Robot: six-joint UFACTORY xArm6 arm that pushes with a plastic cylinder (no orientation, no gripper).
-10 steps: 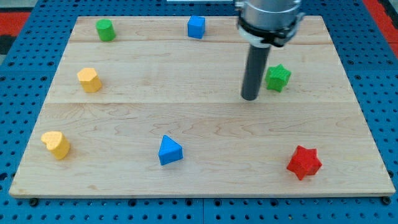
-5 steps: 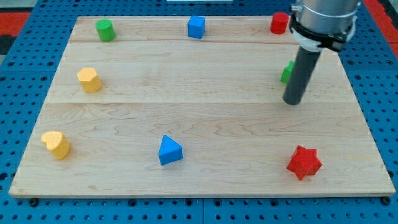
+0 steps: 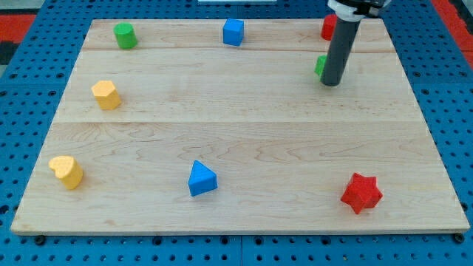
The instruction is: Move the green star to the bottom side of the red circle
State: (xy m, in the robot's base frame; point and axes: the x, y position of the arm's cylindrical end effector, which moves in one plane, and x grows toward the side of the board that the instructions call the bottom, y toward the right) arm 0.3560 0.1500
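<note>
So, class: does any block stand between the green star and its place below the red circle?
No. The green star, mostly hidden behind my tip, lies just below the red circle; no block shows between them.

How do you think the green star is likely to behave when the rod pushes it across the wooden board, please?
The green star, mostly hidden behind my tip, looks small and rigid, so it should slide rather than deform. The wooden board looks smooth, so it will probably glide easily. Its points may make it rotate or slip sideways off my tip if pushed off-centre.
</note>
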